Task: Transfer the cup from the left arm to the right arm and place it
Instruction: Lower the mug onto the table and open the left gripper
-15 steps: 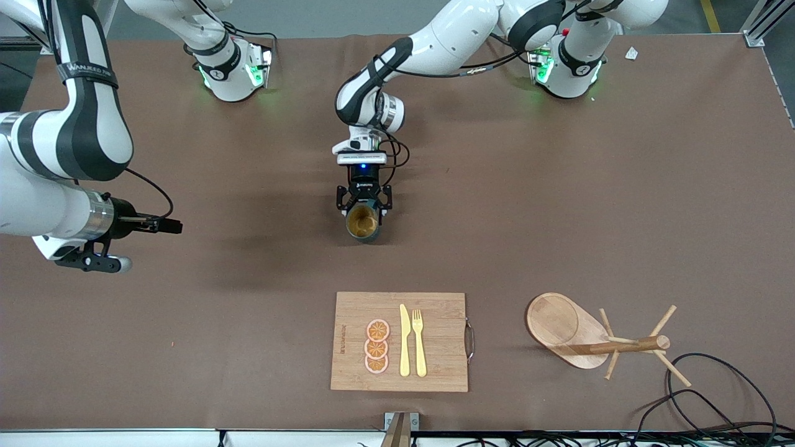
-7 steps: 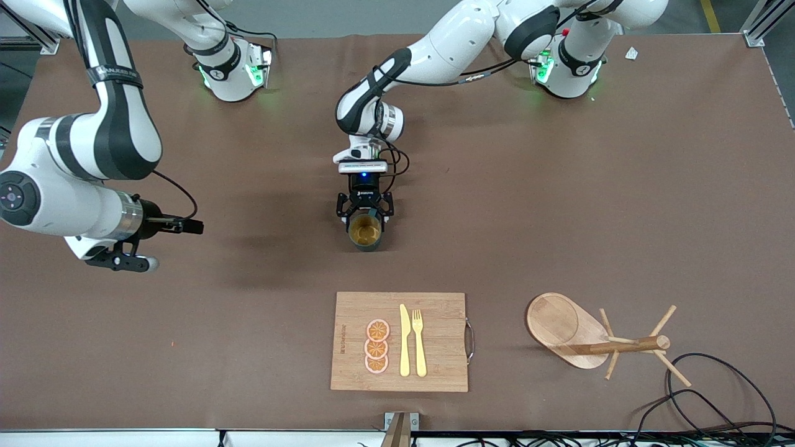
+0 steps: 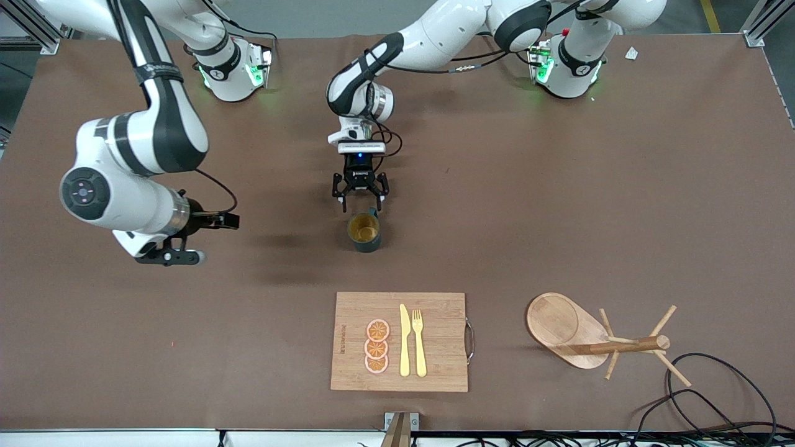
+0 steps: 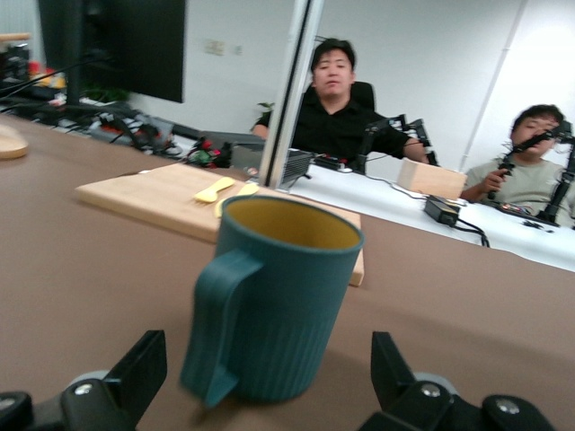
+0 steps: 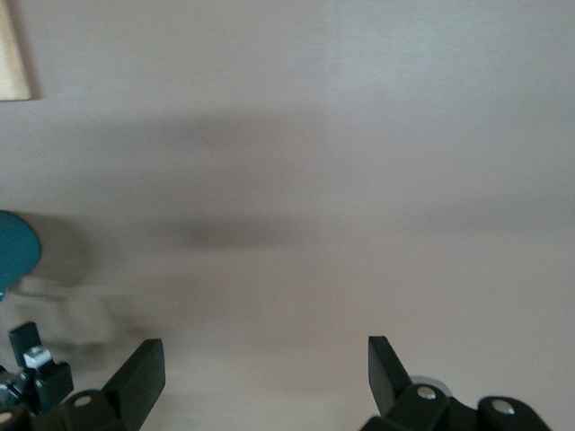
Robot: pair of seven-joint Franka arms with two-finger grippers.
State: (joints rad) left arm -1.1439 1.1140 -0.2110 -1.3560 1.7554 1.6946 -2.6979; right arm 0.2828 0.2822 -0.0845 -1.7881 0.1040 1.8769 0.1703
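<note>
Item: cup (image 3: pixel 364 231), upright on desk (image 3: pixel 559 205), just clear of left end effector (image 3: pixel 359 194), fingers wide, empty. Right end effector (image 3: pixel 169 256) also wide open, empty, well apart from cup. Step: handover via desk; next, right arm must reach and grip cup.

Board (image 3: pixel 435 366) with three orange slices (image 3: pixel 377 346), knife (image 3: pixel 404 341) and fork (image 3: pixel 419 343) on brown tabletop (image 3: pixel 559 205); wooden rack (image 3: pixel 596 340) beside it; cables (image 3: pixel 714 403) nearby.
</note>
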